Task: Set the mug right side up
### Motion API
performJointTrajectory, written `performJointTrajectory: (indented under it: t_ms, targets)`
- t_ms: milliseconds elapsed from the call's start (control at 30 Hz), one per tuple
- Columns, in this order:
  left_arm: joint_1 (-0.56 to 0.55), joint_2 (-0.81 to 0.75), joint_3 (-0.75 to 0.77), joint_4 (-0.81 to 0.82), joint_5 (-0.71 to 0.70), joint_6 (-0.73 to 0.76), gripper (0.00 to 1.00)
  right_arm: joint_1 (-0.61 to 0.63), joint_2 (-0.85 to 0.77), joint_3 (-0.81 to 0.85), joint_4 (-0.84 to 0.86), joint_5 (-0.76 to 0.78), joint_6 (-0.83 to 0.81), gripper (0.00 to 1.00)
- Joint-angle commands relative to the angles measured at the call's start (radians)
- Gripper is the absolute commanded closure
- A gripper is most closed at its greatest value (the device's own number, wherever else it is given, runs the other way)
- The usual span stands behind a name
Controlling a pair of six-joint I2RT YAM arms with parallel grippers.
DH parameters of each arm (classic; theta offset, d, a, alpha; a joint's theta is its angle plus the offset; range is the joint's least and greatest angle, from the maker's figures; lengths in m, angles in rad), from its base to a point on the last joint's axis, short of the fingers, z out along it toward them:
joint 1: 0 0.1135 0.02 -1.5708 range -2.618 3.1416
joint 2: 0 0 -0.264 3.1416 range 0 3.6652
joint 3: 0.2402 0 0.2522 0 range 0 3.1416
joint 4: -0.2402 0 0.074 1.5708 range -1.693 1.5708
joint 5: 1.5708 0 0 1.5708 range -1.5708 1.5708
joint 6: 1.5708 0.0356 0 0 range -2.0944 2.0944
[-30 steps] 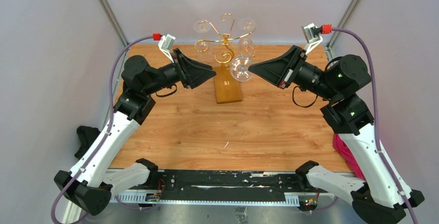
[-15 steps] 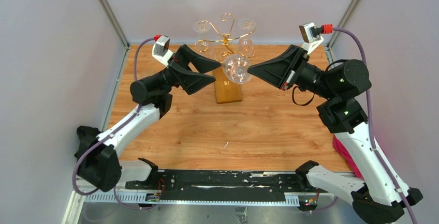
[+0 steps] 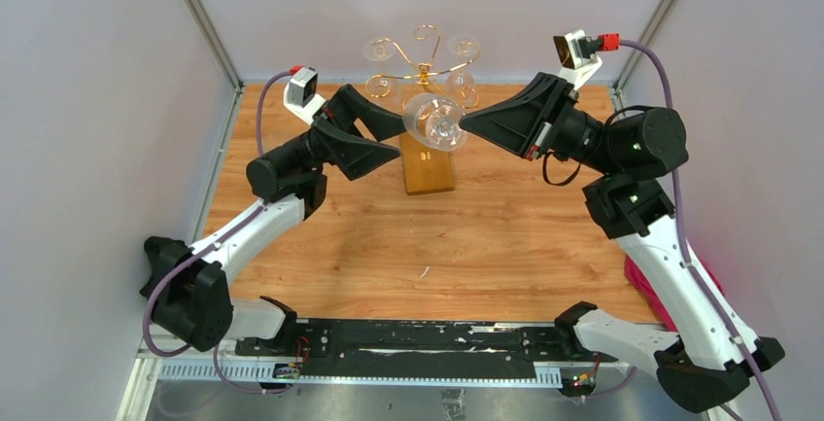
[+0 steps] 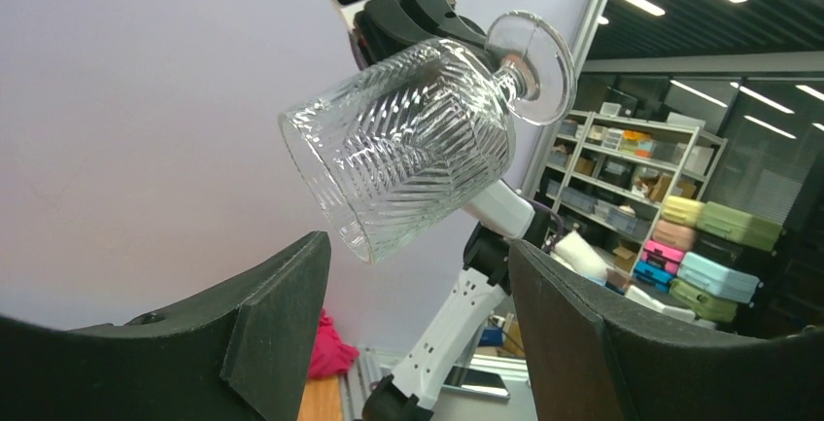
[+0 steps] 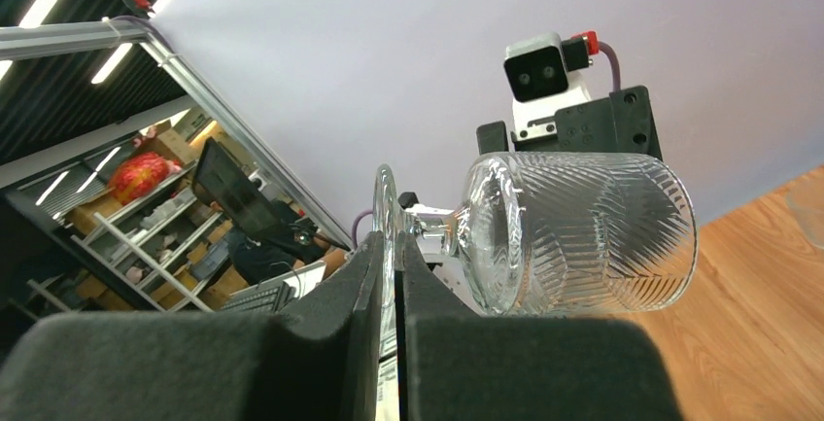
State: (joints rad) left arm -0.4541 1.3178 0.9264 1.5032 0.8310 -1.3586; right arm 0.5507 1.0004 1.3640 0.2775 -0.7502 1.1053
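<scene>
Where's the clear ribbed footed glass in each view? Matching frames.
Top external: clear ribbed footed glass upper centre, at right gripper tip.
Left wrist: glass upper centre, above left gripper's open jaws.
Right wrist: glass centre-right, lying sideways.
Shared landmark: right gripper, shut on the foot.

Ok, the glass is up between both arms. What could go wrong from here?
1. The right fingers pinch only the thin foot of the glass, which lies sideways, so it could pivot or slip.
2. The left fingers stand open, not touching the bowl. Releasing the right now would likely drop it.
3. The wire rack of glasses stands close behind, and a wide swing might hit it.
</scene>
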Motion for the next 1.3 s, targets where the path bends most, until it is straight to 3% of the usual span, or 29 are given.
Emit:
performJointTrajectory:
  t_ms: [0, 167, 367, 533, 867, 1067, 1267]
  targets:
    - [-0.014, -0.008, 0.038, 0.056, 0.01, -0.015, 0.27, 0.003, 0.062, 0.005, 0.291, -0.043, 0.129, 1.0]
    - [-0.024, -0.037, 0.044, 0.055, -0.006, -0.017, 0.27, 0.003, 0.139, -0.048, 0.499, -0.07, 0.273, 1.0]
    - [-0.026, -0.096, 0.045, 0.055, -0.036, -0.024, 0.3, 0.003, 0.211, -0.19, 0.891, -0.041, 0.443, 1.0]
    - [-0.026, -0.144, 0.035, 0.056, -0.058, -0.032, 0.41, 0.002, 0.322, -0.235, 1.199, 0.0, 0.629, 1.0]
    - [-0.026, -0.13, 0.023, 0.041, -0.076, -0.03, 0.71, 0.018, 0.381, -0.272, 1.279, -0.006, 0.685, 1.0]
    - [-0.026, -0.171, 0.019, -0.15, -0.092, 0.083, 1.0, 0.018, 0.368, -0.274, 1.276, -0.016, 0.682, 1.0]
    - [-0.026, -0.272, -0.017, -0.321, -0.163, 0.204, 1.0, 0.018, 0.367, -0.278, 1.256, -0.021, 0.684, 1.0]
